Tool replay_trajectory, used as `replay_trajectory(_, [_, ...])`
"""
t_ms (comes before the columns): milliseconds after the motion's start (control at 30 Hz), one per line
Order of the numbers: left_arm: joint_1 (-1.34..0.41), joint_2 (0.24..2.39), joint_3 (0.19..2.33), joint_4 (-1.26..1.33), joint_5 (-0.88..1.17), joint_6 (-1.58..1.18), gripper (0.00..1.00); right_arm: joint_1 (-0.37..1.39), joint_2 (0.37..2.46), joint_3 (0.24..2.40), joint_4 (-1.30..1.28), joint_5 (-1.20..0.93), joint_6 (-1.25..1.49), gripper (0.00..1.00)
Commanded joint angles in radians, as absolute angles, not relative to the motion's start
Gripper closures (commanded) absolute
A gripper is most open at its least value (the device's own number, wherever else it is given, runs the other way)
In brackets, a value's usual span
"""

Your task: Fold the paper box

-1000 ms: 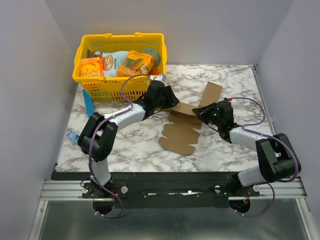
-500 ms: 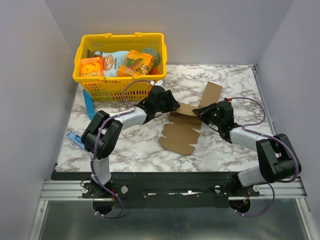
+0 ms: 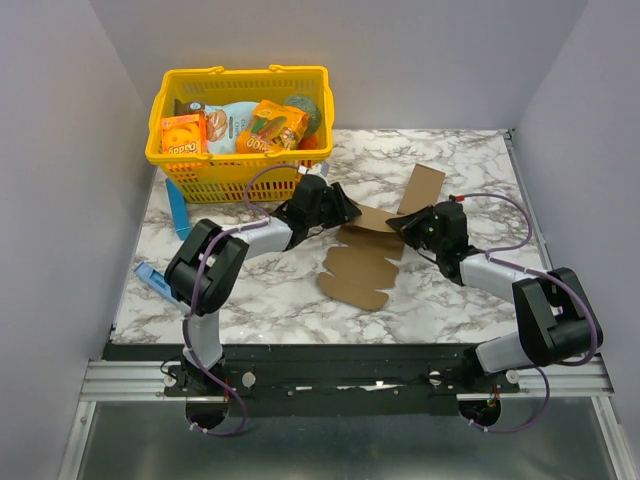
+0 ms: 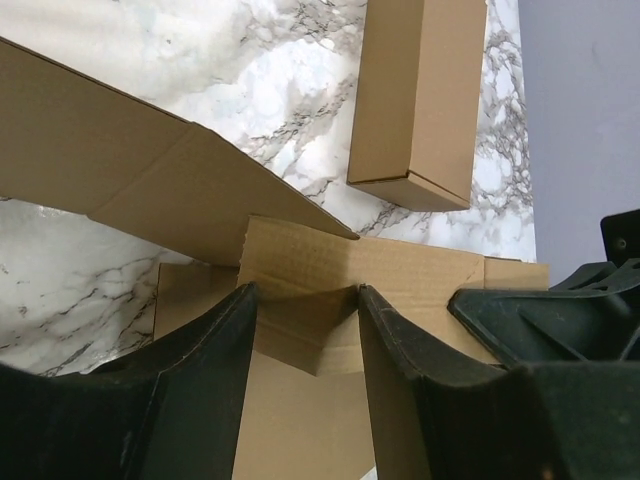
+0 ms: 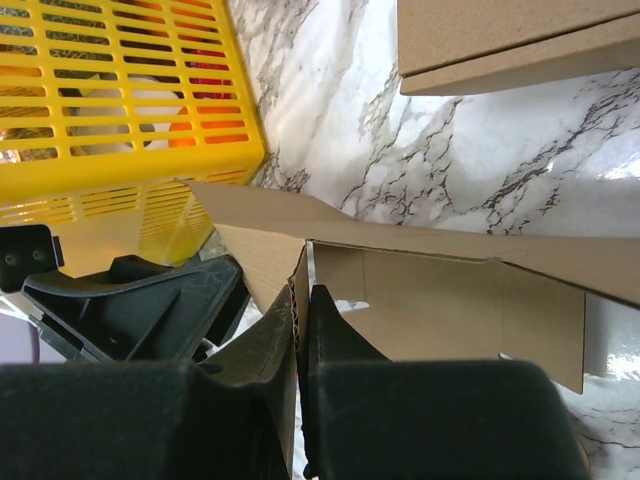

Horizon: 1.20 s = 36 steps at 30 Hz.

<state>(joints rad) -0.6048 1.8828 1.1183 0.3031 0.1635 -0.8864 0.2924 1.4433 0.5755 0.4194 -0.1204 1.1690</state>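
The paper box (image 3: 362,262) is a flat brown die-cut sheet at the table's middle, with its far flaps raised. My left gripper (image 3: 343,213) is open at the sheet's far left edge. In the left wrist view (image 4: 303,292) its fingers (image 4: 215,380) straddle a cardboard panel (image 4: 300,400) without closing on it. My right gripper (image 3: 404,229) is shut on a raised flap at the sheet's far right. In the right wrist view (image 5: 303,292) the flap's corrugated edge (image 5: 300,262) is pinched between the jaws.
A longer brown carton (image 3: 421,189) lies just beyond the sheet, also in the left wrist view (image 4: 420,95) and the right wrist view (image 5: 500,40). A yellow basket (image 3: 240,75) with orange snack boxes (image 3: 183,134) stands at the back left. Blue items (image 3: 177,210) lie at the left edge.
My left arm has dropped lower and its gripper has edged slightly right onto the sheet's far left edge. The right arm and the sheet have hardly moved.
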Motion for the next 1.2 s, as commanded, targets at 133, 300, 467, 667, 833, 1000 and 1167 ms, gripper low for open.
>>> replay_trajectory(133, [-0.624,1.945,1.131,0.356,0.299,-0.890,0.41,0.288,1.433,0.595,0.325,-0.086,1.117,0.86])
replay_trajectory(300, [-0.629,1.948,1.129,0.414,0.354,-0.902,0.41,0.288,1.434,0.598,0.319,-0.083,1.108,0.86])
replay_trajectory(467, [-0.637,1.953,1.115,0.469,0.388,-0.919,0.48,0.288,1.433,0.607,0.311,-0.078,1.098,0.86])
replay_trajectory(667, [-0.635,1.948,1.095,0.514,0.397,-0.928,0.55,0.287,1.431,0.609,0.305,-0.078,1.089,0.86])
replay_trajectory(833, [-0.627,1.914,1.078,0.598,0.443,-0.908,0.58,0.288,1.419,0.609,0.295,-0.071,1.069,0.86])
replay_trajectory(1000, [-0.589,1.833,0.994,0.571,0.376,-0.871,0.27,0.287,1.388,0.607,0.278,-0.077,1.058,0.86])
replay_trajectory(1167, [-0.545,1.710,0.910,0.436,0.235,-0.760,0.16,0.288,1.365,0.607,0.249,-0.078,1.057,0.86])
